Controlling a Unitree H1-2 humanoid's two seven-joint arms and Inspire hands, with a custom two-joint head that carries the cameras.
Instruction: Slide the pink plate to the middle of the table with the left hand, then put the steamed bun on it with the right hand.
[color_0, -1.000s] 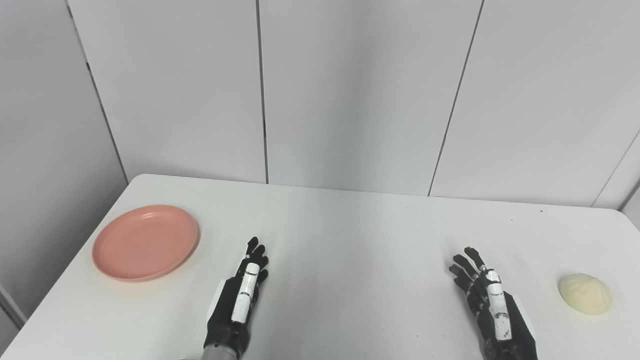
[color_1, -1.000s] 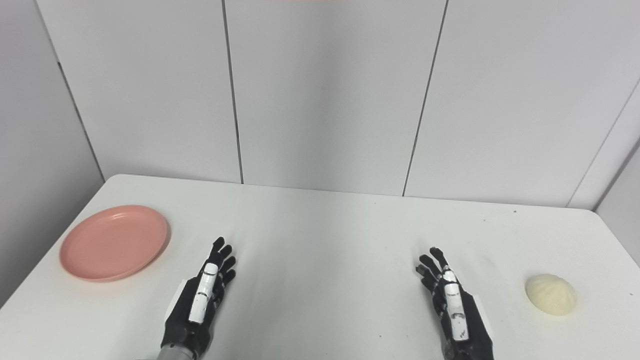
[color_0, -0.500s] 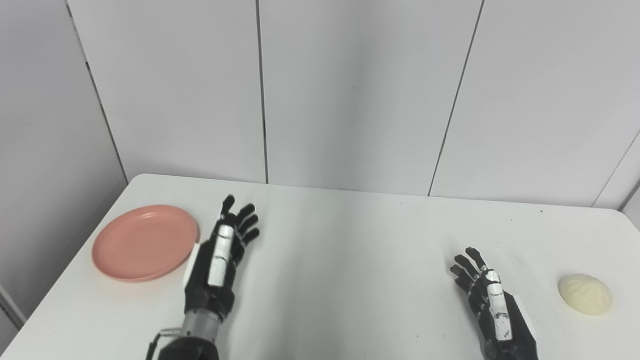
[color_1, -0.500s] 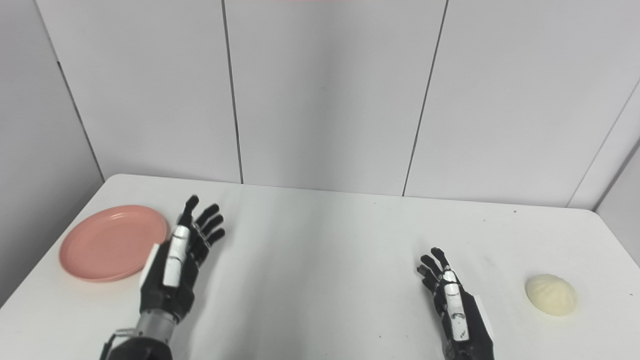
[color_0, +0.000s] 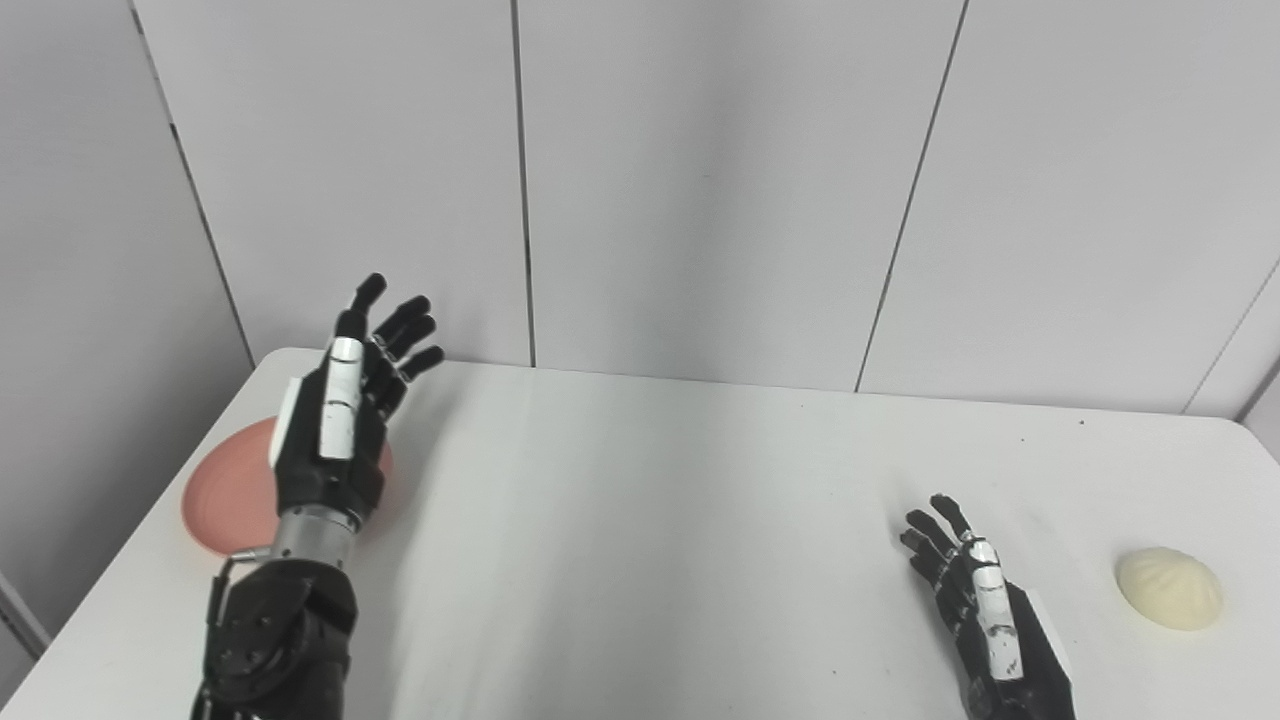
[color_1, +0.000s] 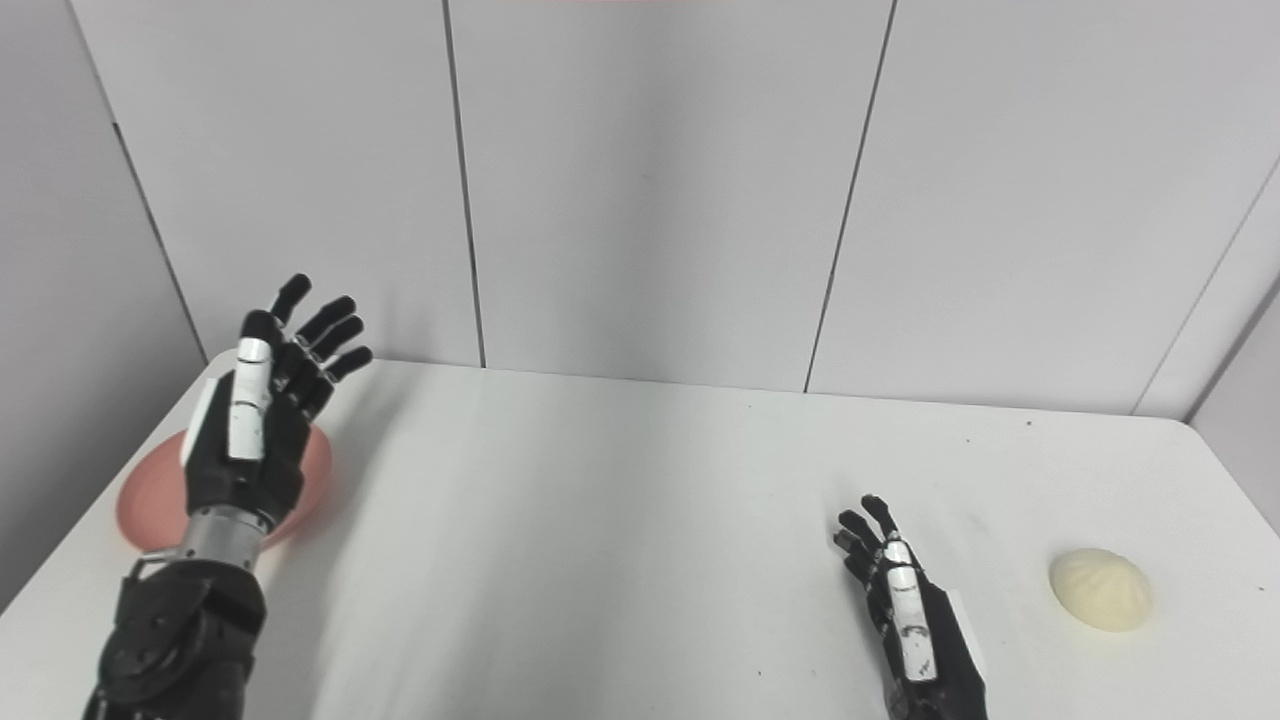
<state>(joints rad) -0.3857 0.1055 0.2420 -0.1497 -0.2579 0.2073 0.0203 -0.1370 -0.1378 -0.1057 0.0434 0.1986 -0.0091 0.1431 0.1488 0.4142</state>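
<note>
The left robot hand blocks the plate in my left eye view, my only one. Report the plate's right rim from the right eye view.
Observer: There a wider strip of the pink plate shows right of the raised, open left robot hand.
Operator: Now report the table's right edge.
Observer: A longer stretch of the table edge shows there; the steamed bun lies well clear of it.

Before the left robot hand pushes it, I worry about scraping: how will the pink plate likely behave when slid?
The pink plate looks shallow and flat-bottomed, so it should probably slide without tipping. The table looks smooth, so drag seems low. Its low raised rim may let the open left robot hand ride over it.
</note>
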